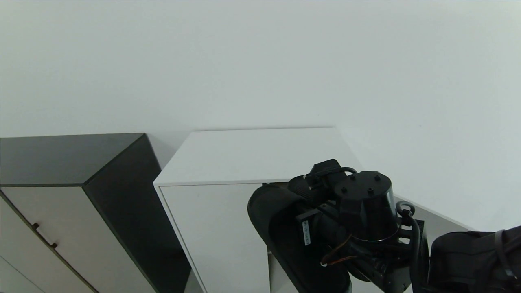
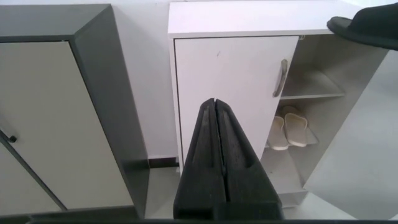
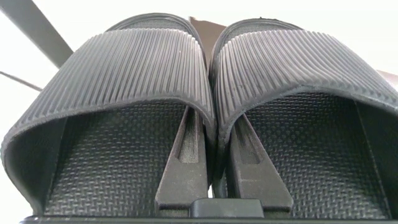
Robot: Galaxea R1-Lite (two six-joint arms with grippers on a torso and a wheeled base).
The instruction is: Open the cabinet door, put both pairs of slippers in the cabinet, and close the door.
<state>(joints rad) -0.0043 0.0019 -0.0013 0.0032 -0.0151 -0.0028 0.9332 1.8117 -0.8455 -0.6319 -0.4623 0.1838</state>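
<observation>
A white cabinet [image 1: 252, 156] stands ahead; its left door [image 2: 233, 87] is closed and its right side is open, showing shelves [image 2: 311, 90]. A pair of white slippers [image 2: 292, 129] lies on a lower shelf inside. My right gripper [image 3: 214, 124] is shut on a pair of black ribbed slippers [image 3: 199, 68], one finger inside each, pinching their touching walls. In the head view these black slippers [image 1: 281, 232] hang in front of the cabinet's open side, near its top. My left gripper [image 2: 216, 106] is shut on nothing and is held back from the closed door.
A dark cabinet [image 1: 122, 179] with pale doors stands close on the white cabinet's left. The opened right door [image 1: 439, 217] juts out beyond the right arm. A plain wall rises behind, and pale floor [image 2: 161, 186] lies below.
</observation>
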